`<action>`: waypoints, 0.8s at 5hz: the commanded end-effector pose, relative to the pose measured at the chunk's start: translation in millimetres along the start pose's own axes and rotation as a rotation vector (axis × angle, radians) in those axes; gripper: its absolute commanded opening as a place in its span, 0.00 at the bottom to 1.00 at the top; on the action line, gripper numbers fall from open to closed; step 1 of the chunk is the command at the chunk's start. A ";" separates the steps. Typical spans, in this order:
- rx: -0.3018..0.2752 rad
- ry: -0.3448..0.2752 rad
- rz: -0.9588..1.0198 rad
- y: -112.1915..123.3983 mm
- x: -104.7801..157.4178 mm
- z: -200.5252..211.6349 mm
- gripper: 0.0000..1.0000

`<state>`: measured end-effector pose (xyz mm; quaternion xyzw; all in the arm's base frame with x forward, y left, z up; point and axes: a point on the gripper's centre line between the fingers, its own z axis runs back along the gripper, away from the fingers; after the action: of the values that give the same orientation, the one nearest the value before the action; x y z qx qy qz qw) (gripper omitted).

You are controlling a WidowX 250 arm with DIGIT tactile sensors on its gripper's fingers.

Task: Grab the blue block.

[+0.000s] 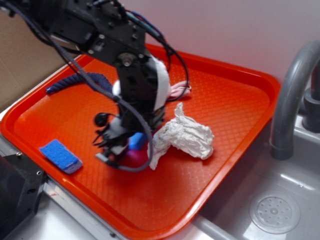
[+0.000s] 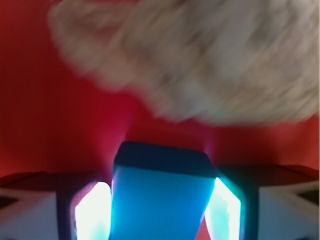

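The blue block sits in the middle of the orange tray, half hidden behind my gripper, which hangs low over it. In the wrist view the blue block fills the space between my two fingers, and my gripper is shut on it. The left pad lies against its side. The right pad meets its upper edge, with a sliver of red tray showing lower down. Whether the block is off the tray surface I cannot tell.
A crumpled white cloth lies just right of the gripper and fills the top of the wrist view. A blue sponge lies front left, a navy rope back left, a pink plush behind the arm. A sink and faucet stand right.
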<state>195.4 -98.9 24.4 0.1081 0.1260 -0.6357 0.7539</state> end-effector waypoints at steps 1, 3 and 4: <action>0.014 -0.105 0.526 19.8 -67.2 85.6 0.00; -0.073 -0.056 1.023 8.7 -103.1 134.2 0.00; -0.127 -0.083 1.188 2.7 -112.0 153.2 0.00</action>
<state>195.2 -30.0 196.5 0.0940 0.0805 -0.1116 0.9860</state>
